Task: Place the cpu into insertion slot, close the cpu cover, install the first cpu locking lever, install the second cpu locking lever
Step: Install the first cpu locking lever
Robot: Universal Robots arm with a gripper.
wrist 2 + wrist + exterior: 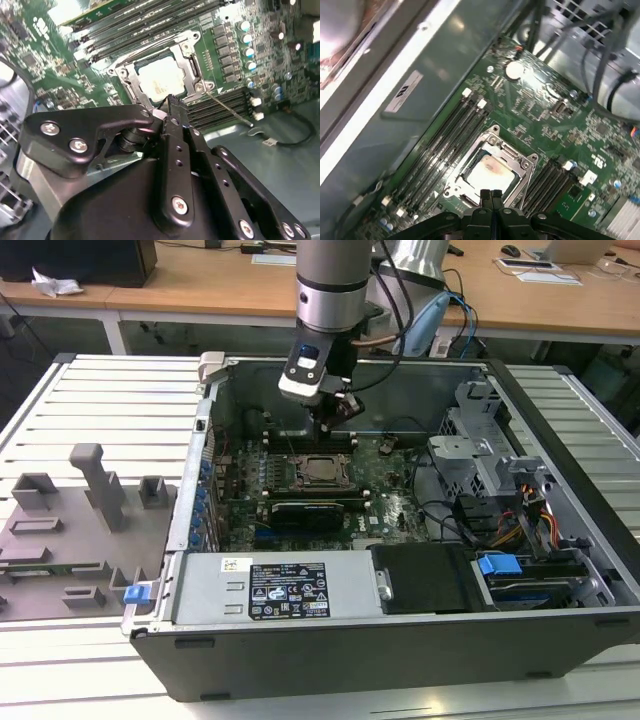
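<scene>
Latching stage reached: cpu (489, 174) seated, cpu cover (517, 161) down;
fingers (485, 196) clenched, empty; free lever (231, 108) likely needs hooking down.

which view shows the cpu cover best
first wrist view: the cpu cover lies nearly whole, framing the cpu. the second wrist view has the gripper hiding its near edge; the exterior view shows it far off

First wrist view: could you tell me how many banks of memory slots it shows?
2: one bank between the cpu and the case wall, one on its opposite side; others may be hidden.
</scene>
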